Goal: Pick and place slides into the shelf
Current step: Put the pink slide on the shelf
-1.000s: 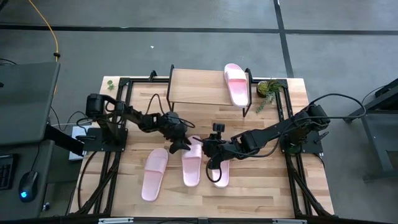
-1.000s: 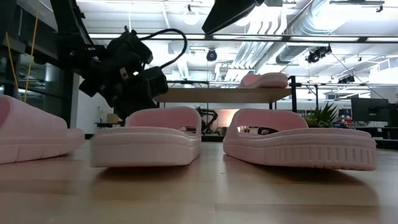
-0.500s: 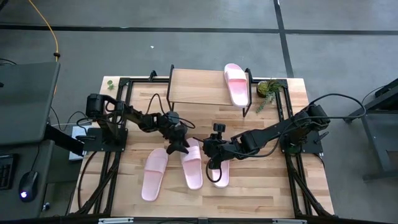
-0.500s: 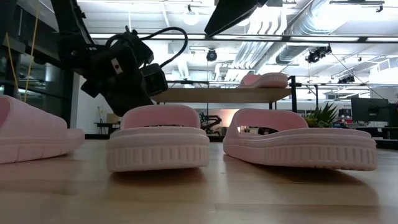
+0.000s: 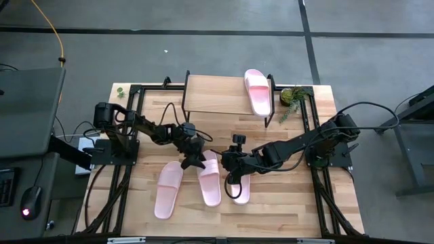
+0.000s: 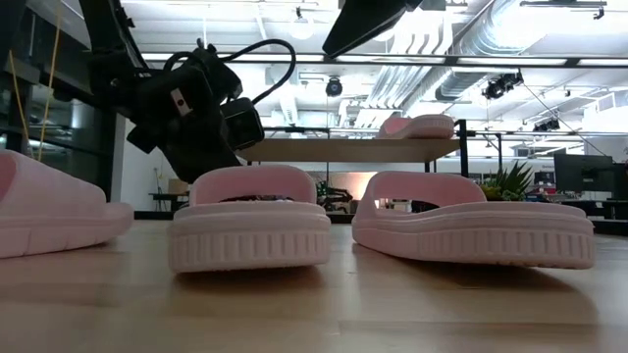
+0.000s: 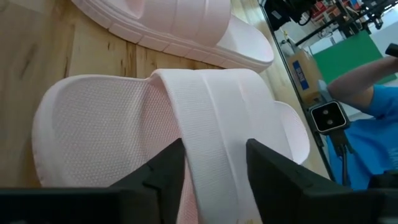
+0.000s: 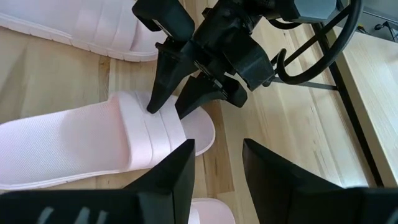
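Observation:
Three pale pink slides lie on the table: a left one, a middle one and a right one. Another slide lies on the shelf's right end. My left gripper is down at the middle slide's strap, closing on it. My right gripper hangs open above the table over the right slide, with nothing between its fingers. My left gripper has the middle slide's wide ribbed strap between its two fingers, one finger on the heel side and one on the toe side. The fingers slant down from the table's left. The slide rests flat with its sole on the table.
A small potted plant stands to the right of the shelf. Black frame rails run along the table's sides. Beyond the table a person's blue sleeve shows in the left wrist view.
The middle slide has slid and turned a little on the table, its near end going toward the table's right edge, and has lain still since then. My left gripper has turned a little at the wrist at the strap.

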